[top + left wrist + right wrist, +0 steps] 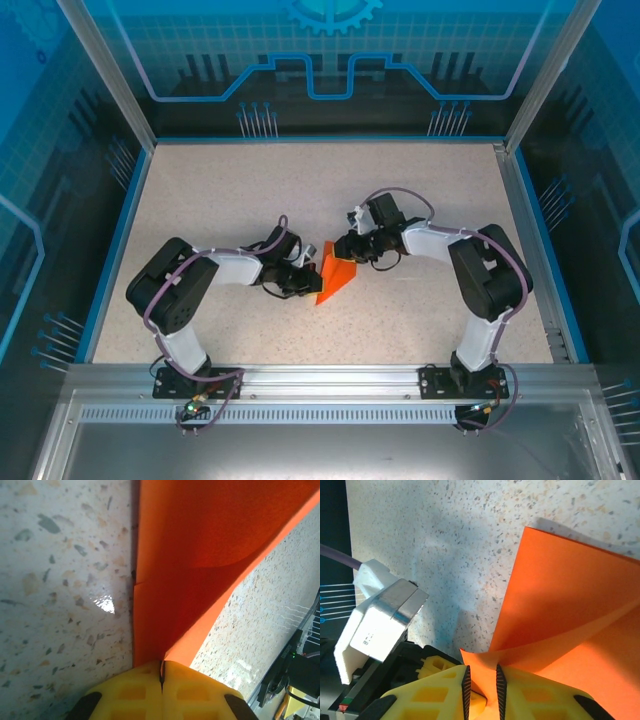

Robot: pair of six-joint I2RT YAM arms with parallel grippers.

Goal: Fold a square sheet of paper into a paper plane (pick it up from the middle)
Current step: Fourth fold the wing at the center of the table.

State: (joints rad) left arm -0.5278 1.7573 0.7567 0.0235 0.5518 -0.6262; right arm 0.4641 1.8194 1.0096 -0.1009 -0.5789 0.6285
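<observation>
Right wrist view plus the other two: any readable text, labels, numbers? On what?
No word or number can be read in any view.
Silver-and-white camera module: tiny dark marks on its face, too small to read.
Blue back wall panel: a gear symbol and circuit lines, no lettering.
Folded orange paper sheet: blank.

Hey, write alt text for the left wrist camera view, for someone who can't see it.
The left gripper, its yellow fingers shut together, pinches the near edge of a folded orange sheet of paper. The paper fans out up the frame over a pale speckled table.
</observation>
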